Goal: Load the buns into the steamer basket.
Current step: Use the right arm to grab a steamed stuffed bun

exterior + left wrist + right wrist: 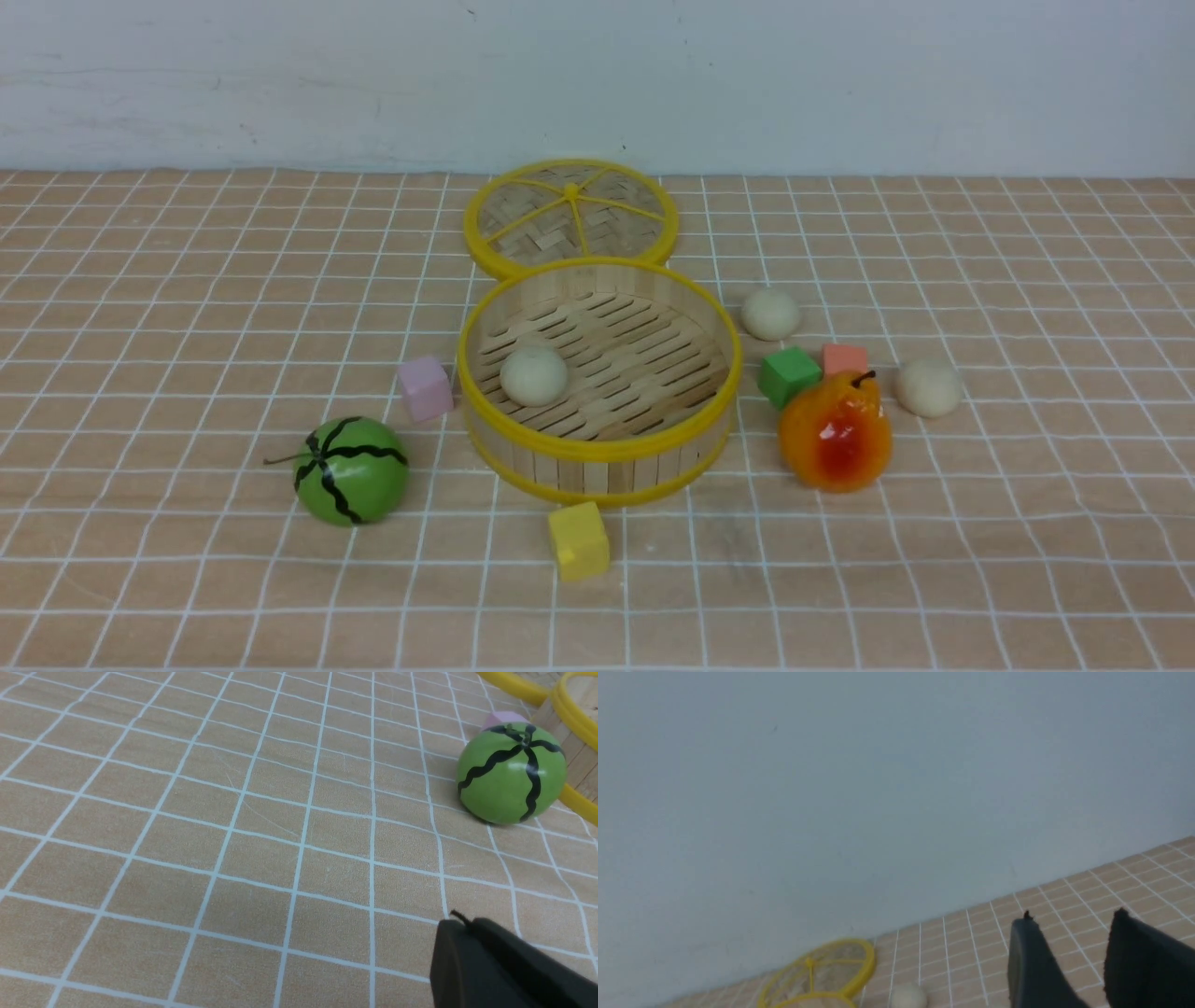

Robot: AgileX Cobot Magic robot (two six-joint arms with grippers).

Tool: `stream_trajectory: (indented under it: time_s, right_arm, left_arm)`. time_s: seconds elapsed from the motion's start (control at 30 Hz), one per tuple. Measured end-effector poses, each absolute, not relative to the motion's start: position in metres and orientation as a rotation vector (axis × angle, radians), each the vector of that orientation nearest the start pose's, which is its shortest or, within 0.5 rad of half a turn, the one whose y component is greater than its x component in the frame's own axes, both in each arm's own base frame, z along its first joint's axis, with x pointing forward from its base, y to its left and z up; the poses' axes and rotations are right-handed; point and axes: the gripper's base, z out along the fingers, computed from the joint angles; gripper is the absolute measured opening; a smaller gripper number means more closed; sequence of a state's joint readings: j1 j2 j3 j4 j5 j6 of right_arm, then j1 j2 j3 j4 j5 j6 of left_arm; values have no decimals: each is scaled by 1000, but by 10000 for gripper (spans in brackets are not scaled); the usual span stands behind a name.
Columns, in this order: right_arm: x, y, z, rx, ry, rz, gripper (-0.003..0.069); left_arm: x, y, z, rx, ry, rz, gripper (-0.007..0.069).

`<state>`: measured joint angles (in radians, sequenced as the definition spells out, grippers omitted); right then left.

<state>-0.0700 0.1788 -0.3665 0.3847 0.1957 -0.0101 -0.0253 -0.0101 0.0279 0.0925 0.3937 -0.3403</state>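
The right gripper [1073, 914] is lifted above the table. Its jaws are parted with a clear gap, and nothing is between them or touching them. Of the left gripper [465, 926] only a dark tip shows over the tablecloth [233, 858], apart from the watermelon [511, 772]. Its jaws are shut, and it touches nothing.

The steamer basket [597, 455] stands in the middle, with the lid [570, 219] just behind it on the far side. One bun [533, 374] lies inside the basket, on the left part of the floor. The second bun [770, 314] lies on the cloth near the right of the basket. The third bun [928, 387] is farther right, just beside the pear [834, 432].
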Motion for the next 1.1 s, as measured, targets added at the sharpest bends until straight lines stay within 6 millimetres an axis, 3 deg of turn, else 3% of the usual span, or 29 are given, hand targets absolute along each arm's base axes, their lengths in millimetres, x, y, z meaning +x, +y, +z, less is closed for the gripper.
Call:
stream_trajectory:
  time_s: [0.03,0.17,0.2,0.3,0.4,0.5,0.73,0.83,1.1]
  right_arm:
    - [65,5,330,231,1561,281,239]
    - [90,6,341,210,1757,273,239]
    - [109,5,341,206,1850,261,239]
    - [130,3,335,222,1925,255,239]
    - [165,3,315,313,2030,321,239]
    - [182,3,302,334,2106,347,239]
    - [237,5,287,194,2349,341,239]
    - [278,8,280,153,2452,372,239]
    - [354,29,264,31,2591,393,239]
  left_arm:
    - [52,2,169,-241,1881,-157,2]
    - [52,2,169,-241,1881,-157,6]
    - [52,2,169,-241,1881,-157,8]
    - [52,2,169,-241,1881,-157,11]
    - [52,2,169,-241,1881,-157,11]
    - [52,2,169,-241,1881,-157,13]
    - [52,2,169,-242,1881,-158,17]
    - [52,2,169,-242,1881,-158,17]
    - [52,2,169,-242,1881,-159,17]
